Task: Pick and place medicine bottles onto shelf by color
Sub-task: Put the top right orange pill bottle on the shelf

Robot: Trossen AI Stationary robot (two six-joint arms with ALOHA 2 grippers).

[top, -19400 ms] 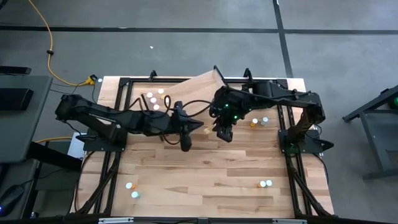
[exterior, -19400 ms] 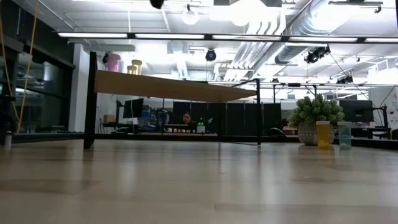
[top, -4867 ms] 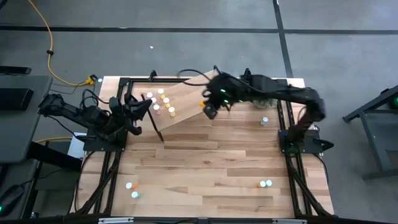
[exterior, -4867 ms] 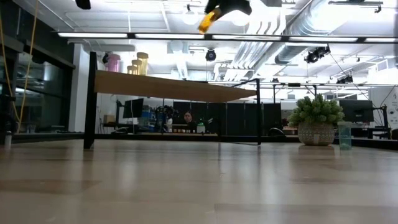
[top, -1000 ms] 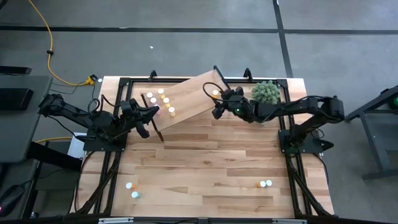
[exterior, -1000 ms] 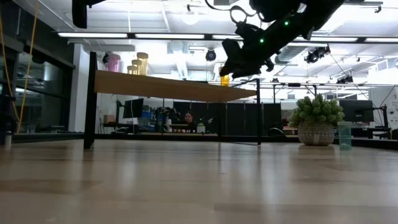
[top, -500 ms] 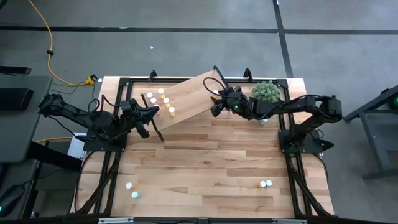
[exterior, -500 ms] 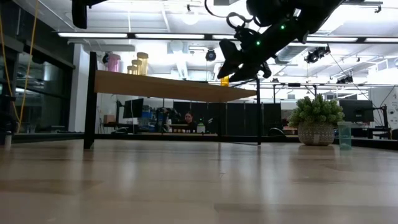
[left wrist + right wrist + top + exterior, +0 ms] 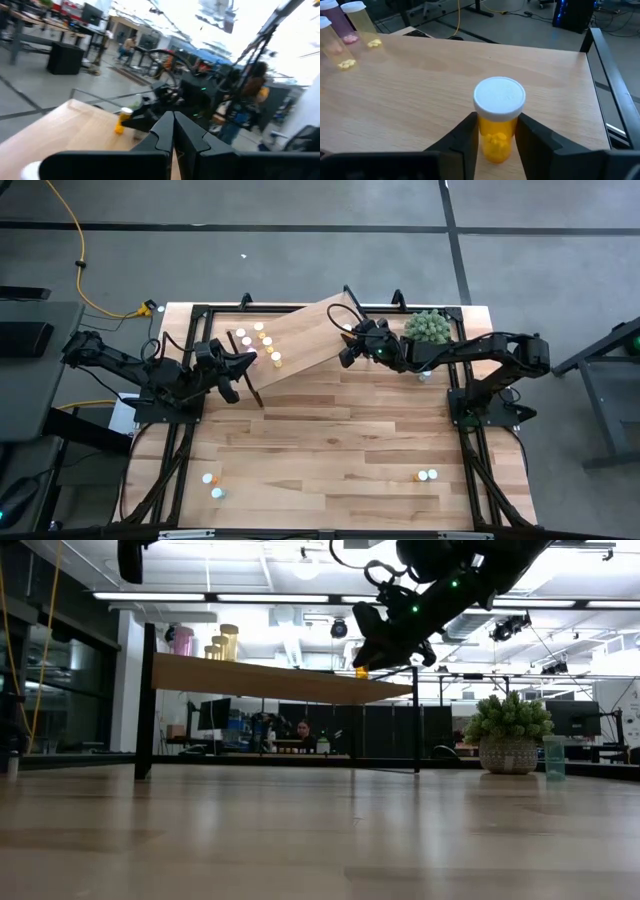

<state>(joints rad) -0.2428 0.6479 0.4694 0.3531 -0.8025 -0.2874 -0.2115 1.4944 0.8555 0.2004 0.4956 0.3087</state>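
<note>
Placement step: right gripper narrowed around upright orange bottle on shelf; next, judged, settle or regrip squarely.

No legible writing anywhere on the workbench

Neither the white-capped medicine bottles, the light-wood shelf nor the dark arms carry any text, label, brand or number that can be made out; screens and fittings in the room beyond the table are too small and blurred to read.
</note>
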